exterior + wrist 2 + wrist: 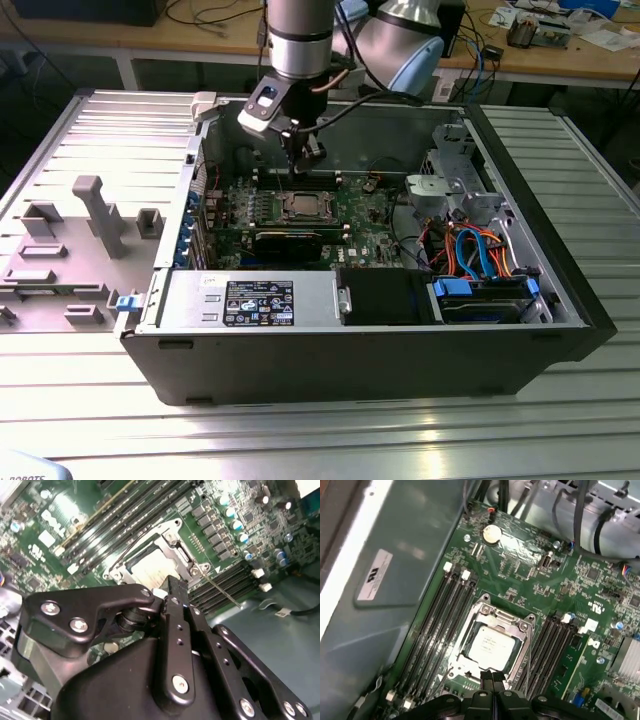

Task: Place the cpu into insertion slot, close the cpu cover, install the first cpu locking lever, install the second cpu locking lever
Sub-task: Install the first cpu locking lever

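Silver-grey metal catches the eye first: the cpu (489, 645) lies flat in the insertion slot (468, 641), mid-way across the green motherboard (520, 575), and the cpu cover (507, 616) lies as a thin frame around the chip's edges.

In the first wrist view the gripper (492, 674) has its two dark fingers pressed together with nothing between them, tips right at the socket's edge. I can't tell whether they touch it. That view also shows a coin battery (492, 534) and the long memory slots (440, 625) flanking the socket.

The second wrist view adds a thin metal lever (222, 591) sticking out from the socket's corner, slanting over the neighbouring slots.

From the exterior view you get the bigger picture instead: the arm reaching down into the open computer case (350, 360) on a ribbed metal table (300, 440), its gripper just over the small chip.
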